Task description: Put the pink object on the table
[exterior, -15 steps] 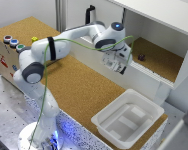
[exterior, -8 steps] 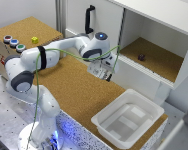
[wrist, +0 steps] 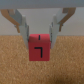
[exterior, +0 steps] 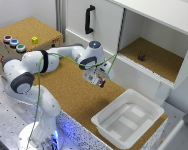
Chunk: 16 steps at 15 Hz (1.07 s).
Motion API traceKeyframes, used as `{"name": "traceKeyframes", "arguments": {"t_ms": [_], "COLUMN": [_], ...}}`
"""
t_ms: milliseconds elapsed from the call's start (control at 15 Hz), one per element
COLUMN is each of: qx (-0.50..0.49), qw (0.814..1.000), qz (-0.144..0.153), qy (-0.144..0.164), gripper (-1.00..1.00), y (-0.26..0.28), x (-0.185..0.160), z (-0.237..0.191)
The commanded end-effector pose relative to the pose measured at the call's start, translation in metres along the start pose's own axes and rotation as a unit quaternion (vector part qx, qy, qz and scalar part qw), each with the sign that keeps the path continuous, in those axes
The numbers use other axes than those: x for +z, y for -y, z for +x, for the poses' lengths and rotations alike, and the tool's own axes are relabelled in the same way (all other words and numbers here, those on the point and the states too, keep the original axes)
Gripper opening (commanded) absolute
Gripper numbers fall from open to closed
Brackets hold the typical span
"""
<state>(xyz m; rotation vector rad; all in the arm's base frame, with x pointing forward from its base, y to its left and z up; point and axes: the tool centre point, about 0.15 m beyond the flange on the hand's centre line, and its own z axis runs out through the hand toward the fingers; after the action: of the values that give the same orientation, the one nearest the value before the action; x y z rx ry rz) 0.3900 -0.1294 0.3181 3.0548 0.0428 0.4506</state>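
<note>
Cork tabletop (exterior: pixel 54 95) lay under the gripper (wrist: pixel 38 36); pink cube (wrist: pixel 38 47) sat between the jaws, clamped on its sides, above the cork; looked light, rigid, easy flat-sided grip.

Robotics lab, test bench. My arm (exterior: pixel 54 62) is bolted to a perforated metal plate (exterior: pixel 4 107); beside it 1 cork table (exterior: pixel 69 90), button box (exterior: pixel 24 42), white cupboard mock-up (exterior: pixel 144 30), plastic bin (exterior: pixel 126 120).

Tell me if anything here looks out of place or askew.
Nothing looks spilled or damaged. One small dark object sits alone on the cupboard recess floor. The pink cube is held above the table between the gripper fingers.
</note>
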Motion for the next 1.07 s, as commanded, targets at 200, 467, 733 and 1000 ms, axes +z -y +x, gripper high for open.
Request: {"name": "traceKeyframes", "arguments": {"t_ms": [200,467,733,1000], "qx": [-0.006,-0.037,-0.017,-0.01], "qw": [0.998,0.998,0.999,1.0], "qz": [-0.044,-0.03,-0.023,-0.009], "qy": [0.05,0.047,0.043,0.017], "gripper": [-1.0,-1.0,-1.0,1.0], "y": [-0.007,-0.003,-0.003,-0.005], "x": [0.107,0.121,0.108,0.058], "z": [0.043,0.064,0.063,0.041]}}
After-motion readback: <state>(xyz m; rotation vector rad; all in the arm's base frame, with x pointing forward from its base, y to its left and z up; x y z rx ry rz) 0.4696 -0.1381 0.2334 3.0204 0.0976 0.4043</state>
